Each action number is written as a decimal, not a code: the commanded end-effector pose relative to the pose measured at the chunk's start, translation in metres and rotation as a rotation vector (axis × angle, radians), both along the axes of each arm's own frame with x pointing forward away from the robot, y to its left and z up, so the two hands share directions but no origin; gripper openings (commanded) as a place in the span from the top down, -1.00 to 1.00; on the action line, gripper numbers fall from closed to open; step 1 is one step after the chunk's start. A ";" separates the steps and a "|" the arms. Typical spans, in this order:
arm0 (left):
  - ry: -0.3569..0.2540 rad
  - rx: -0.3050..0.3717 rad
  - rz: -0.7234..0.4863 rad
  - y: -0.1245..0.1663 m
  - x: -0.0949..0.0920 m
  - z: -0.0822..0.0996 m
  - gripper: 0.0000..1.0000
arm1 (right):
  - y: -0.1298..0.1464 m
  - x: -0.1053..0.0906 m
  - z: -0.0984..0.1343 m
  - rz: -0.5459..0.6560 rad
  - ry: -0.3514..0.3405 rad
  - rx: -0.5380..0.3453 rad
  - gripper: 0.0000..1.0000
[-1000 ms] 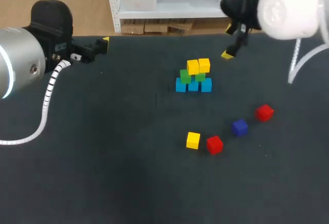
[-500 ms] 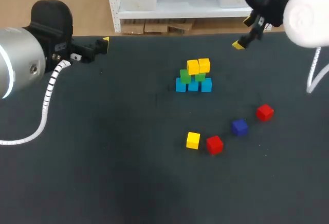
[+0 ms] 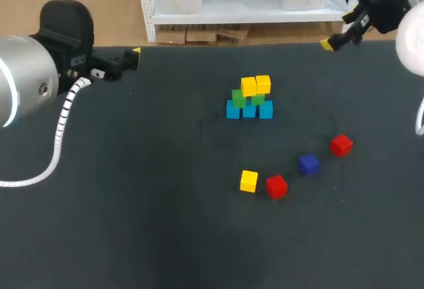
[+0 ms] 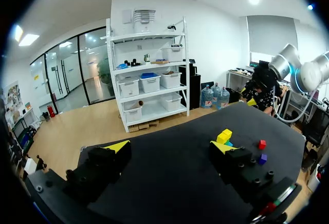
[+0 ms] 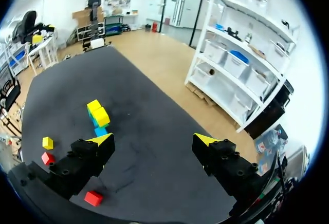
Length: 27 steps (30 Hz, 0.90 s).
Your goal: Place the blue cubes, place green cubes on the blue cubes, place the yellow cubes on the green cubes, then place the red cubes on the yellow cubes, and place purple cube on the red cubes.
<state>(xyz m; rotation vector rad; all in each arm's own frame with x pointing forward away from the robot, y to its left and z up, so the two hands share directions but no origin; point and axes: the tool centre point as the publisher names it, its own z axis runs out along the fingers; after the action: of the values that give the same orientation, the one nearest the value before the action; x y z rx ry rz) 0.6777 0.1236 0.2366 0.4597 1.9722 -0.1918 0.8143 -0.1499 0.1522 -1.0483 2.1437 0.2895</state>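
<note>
Cube, table and arm colours

Table plain dark charcoal. Stacked: blue cubes cyan-toned, green cubes, yellow cubes. Loose: yellow cube, red cubes, purple cube near indigo. Left gripper and right gripper black, yellow tips. Left arm silver, right arm white

1 dark, matte table

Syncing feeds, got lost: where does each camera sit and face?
Head view: above and behind, looking down on the table; left arm and right arm at its sides.
Left wrist view: on the left arm, looking along the open left hand across the table.
Right wrist view: on the right arm, looking past the open right hand over the table.
Shared: all show the cube stack.
</note>
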 end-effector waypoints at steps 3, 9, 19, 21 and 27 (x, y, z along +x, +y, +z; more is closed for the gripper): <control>-0.008 -0.003 0.005 -0.001 0.000 -0.002 -1.00 | -0.008 -0.003 -0.001 -0.035 -0.028 0.012 -1.00; -0.008 -0.003 0.005 -0.001 0.000 -0.002 -1.00 | -0.010 -0.002 0.000 -0.046 -0.030 0.032 -1.00; -0.008 -0.003 0.005 -0.001 0.000 -0.002 -1.00 | -0.010 -0.002 -0.001 -0.049 -0.022 0.049 -1.00; -0.008 -0.003 0.005 -0.001 0.000 -0.002 -1.00 | -0.010 -0.002 -0.001 -0.049 -0.022 0.049 -1.00; -0.008 -0.003 0.005 -0.001 0.000 -0.002 -1.00 | -0.010 -0.002 -0.001 -0.049 -0.022 0.049 -1.00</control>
<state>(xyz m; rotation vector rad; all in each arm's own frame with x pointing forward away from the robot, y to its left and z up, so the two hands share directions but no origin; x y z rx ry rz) 0.6777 0.1236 0.2366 0.4597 1.9722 -0.1918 0.8117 -0.1597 0.1518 -0.9625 2.1306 0.2985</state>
